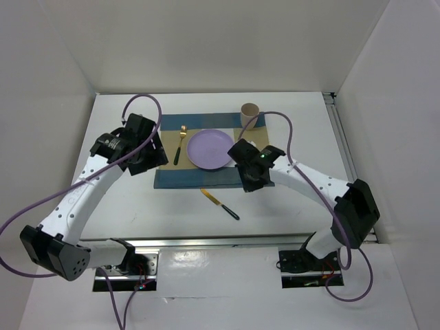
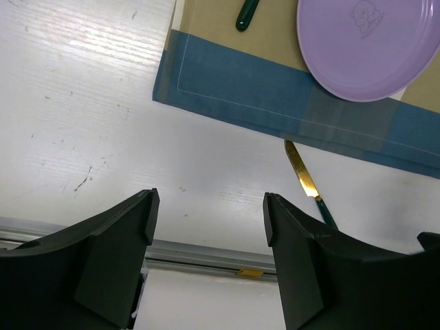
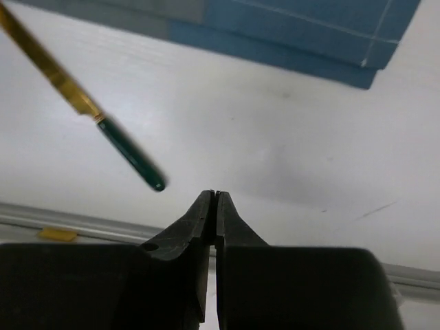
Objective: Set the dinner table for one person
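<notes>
On the white dinner table lies a blue-and-tan placemat. A purple plate rests on it, with a gold fork to its left and a beige cup at its far right corner. A gold knife with a green handle lies on the bare table just in front of the placemat. My left gripper hangs open and empty over the table by the placemat's near left corner. My right gripper is shut on nothing, just right of the knife's handle.
A metal rail runs along the table's near edge, close below both grippers. Another rail borders the right side. White walls enclose the table at the left, back and right.
</notes>
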Motion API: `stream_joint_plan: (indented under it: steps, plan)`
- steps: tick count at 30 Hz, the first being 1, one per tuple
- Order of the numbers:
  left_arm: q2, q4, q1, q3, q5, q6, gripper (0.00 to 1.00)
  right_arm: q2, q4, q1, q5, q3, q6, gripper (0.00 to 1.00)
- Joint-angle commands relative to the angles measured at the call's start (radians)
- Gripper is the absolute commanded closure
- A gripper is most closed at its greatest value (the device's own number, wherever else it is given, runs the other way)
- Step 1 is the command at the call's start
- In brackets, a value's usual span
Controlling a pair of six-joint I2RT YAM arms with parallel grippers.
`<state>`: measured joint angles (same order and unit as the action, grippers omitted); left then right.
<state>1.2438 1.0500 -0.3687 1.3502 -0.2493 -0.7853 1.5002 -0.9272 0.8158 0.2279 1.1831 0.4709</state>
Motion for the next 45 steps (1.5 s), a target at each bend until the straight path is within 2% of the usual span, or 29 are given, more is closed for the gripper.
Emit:
stream_joint_plan:
  steps: [1,2,3,4,7,10,15,20,25,26,28,30,31,35,40,43,45]
  plan:
    - [0.02,-0.028,0.005,0.04,0.007,0.017,0.21,-0.017,0.058,-0.03,-0.053,0.013,-0.104,0.98]
    - [0.02,-0.037,0.005,0.04,0.007,0.017,0.21,-0.006,0.082,-0.021,-0.106,0.013,-0.135,0.87]
    - [0.02,-0.038,0.005,0.04,0.007,0.017,0.21,0.005,0.103,-0.021,-0.131,0.001,-0.153,0.7]
    - [0.02,-0.038,0.005,0.04,0.007,0.017,0.21,0.024,0.144,-0.004,-0.153,-0.008,-0.17,0.46]
    - [0.029,-0.048,0.005,0.04,0.007,0.017,0.21,0.08,0.195,0.04,-0.182,-0.033,-0.213,0.33]
    - [0.039,-0.039,0.005,0.04,0.007,0.017,0.21,0.12,0.24,0.088,-0.21,-0.043,-0.232,0.28]
    - [0.039,-0.039,0.005,0.03,0.007,0.017,0.21,0.182,0.303,0.108,-0.245,-0.088,-0.241,0.28]
    - [0.039,-0.039,0.005,0.03,-0.004,0.017,0.21,0.23,0.37,0.108,-0.265,-0.143,-0.241,0.39]
    - [0.039,-0.039,0.005,0.03,-0.004,0.017,0.21,0.261,0.39,0.163,-0.247,-0.172,-0.229,0.56]
    - [0.039,-0.039,0.005,0.03,-0.004,0.017,0.21,0.261,0.375,0.174,-0.234,-0.172,-0.229,0.69]
    - [0.039,-0.039,0.005,0.03,-0.004,0.017,0.21,0.261,0.331,0.213,-0.196,-0.163,-0.198,0.84]
    - [0.039,-0.039,0.005,0.03,-0.004,0.017,0.21,0.218,0.262,0.235,-0.168,-0.152,-0.178,0.97]
    - [0.048,-0.039,0.005,0.03,-0.004,0.017,0.21,0.2,0.234,0.235,-0.159,-0.142,-0.169,1.0]
    - [0.048,-0.039,0.005,0.04,-0.004,0.026,0.21,0.1,0.098,0.256,-0.147,-0.102,-0.137,1.0]
    - [0.069,-0.048,0.005,0.05,0.016,0.026,0.21,0.029,-0.056,0.229,-0.042,-0.001,-0.085,1.0]
    - [0.078,-0.048,0.005,0.064,0.027,0.035,0.21,0.02,-0.044,0.103,-0.021,0.035,-0.063,1.0]
    - [0.078,-0.048,0.005,0.075,0.027,0.035,0.21,0.04,-0.018,-0.033,-0.021,0.065,-0.045,1.0]
